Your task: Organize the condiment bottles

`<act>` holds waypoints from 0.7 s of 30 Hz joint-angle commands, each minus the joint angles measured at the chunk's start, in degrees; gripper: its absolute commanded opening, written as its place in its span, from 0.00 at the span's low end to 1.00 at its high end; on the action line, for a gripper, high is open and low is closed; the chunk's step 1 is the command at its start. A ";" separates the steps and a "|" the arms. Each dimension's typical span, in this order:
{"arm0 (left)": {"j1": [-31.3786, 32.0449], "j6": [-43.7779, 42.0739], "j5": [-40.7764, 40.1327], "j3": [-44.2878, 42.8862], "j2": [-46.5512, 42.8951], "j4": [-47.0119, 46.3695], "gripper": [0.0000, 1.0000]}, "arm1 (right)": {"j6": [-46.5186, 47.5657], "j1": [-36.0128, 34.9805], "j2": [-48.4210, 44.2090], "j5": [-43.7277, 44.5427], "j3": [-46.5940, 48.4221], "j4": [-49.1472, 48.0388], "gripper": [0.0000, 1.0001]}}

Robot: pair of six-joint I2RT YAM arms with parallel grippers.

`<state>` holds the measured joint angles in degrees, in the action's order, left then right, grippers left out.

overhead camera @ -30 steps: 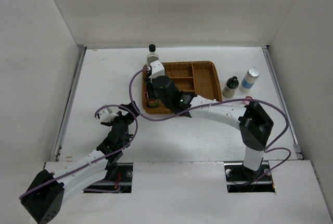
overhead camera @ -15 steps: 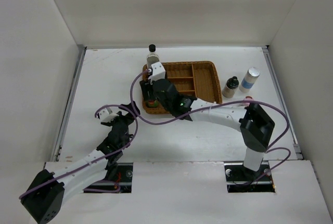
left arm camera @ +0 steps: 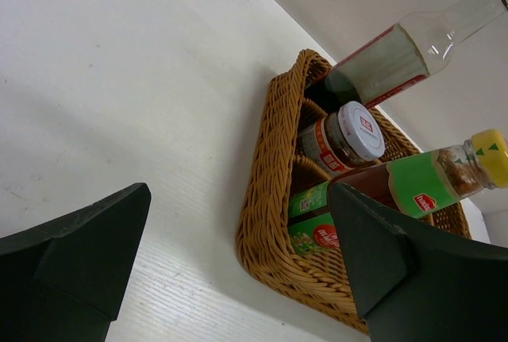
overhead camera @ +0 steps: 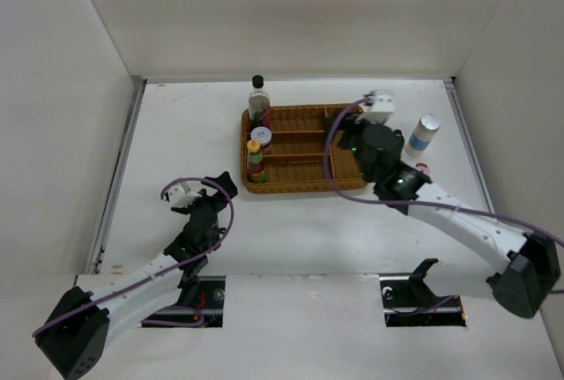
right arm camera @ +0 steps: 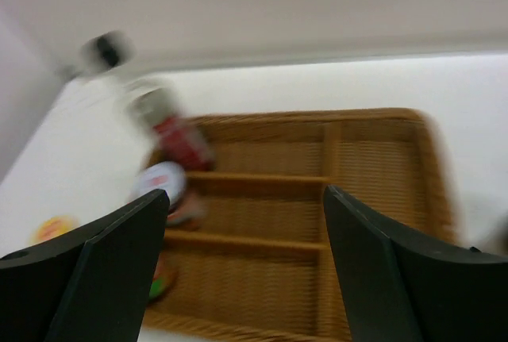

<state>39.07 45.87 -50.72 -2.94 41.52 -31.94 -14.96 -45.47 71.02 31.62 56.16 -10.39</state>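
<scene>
Right gripper has swung from the wicker tray's left end to its right, fingers spread, empty. I see the yellow-capped bottle and white-lidded jar standing in its left compartments. The left gripper is likewise parted.

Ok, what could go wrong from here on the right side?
1. The right arm lies close to the pink-capped shaker and the blue-labelled bottle; a swing could tip either.
2. The right wrist view is blurred, so aiming the open fingers by it now may miss.
</scene>
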 commanded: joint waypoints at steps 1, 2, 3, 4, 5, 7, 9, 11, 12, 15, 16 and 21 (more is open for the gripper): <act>0.35 0.72 0.18 1.80 1.54 -2.07 1.00 | -5.77 10.50 -6.23 5.20 -5.87 5.18 0.85; 0.43 0.72 0.27 1.71 1.90 -2.16 1.00 | -6.74 14.71 -7.21 5.12 -7.19 7.12 0.85; 0.52 0.72 0.44 1.71 1.90 -2.24 1.00 | -7.10 18.59 -7.48 4.51 -7.90 9.14 0.86; 0.61 0.72 0.62 1.71 1.81 -2.33 1.00 | -7.27 22.02 -7.13 4.16 -8.17 11.08 0.87; 0.61 0.72 0.80 1.62 1.64 -2.42 1.00 | -7.28 24.66 -6.34 3.98 -8.17 12.66 0.88; 0.52 0.72 0.80 1.62 1.99 -2.42 1.00 | -6.66 27.93 -3.80 3.37 -7.91 14.08 0.92; 0.26 0.72 0.80 1.53 2.60 -2.42 1.00 | -5.96 29.69 -0.73 2.14 -7.12 14.26 0.94; 0.26 0.72 0.80 1.53 2.34 -2.51 1.00 | -5.78 30.66 2.17 0.91 -6.33 13.91 0.96; 0.26 0.72 0.80 1.53 2.25 -2.51 1.00 | -5.78 31.10 3.58 0.03 -5.89 13.73 0.97; 0.17 0.72 0.80 1.36 3.13 -2.51 1.00 | -5.96 32.24 7.01 -2.60 -4.66 12.95 0.98; 0.17 0.72 0.80 1.36 3.39 -2.51 1.00 | -6.04 32.68 7.72 -3.05 -4.48 12.51 0.98; 0.35 0.80 0.80 1.36 3.30 -2.86 1.00 | -6.13 34.27 11.85 -4.98 -3.34 11.10 0.96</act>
<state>39.40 45.89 -50.28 -2.94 44.77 -32.03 -20.60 -12.08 82.11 28.67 49.69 3.36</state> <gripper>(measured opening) 0.997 0.968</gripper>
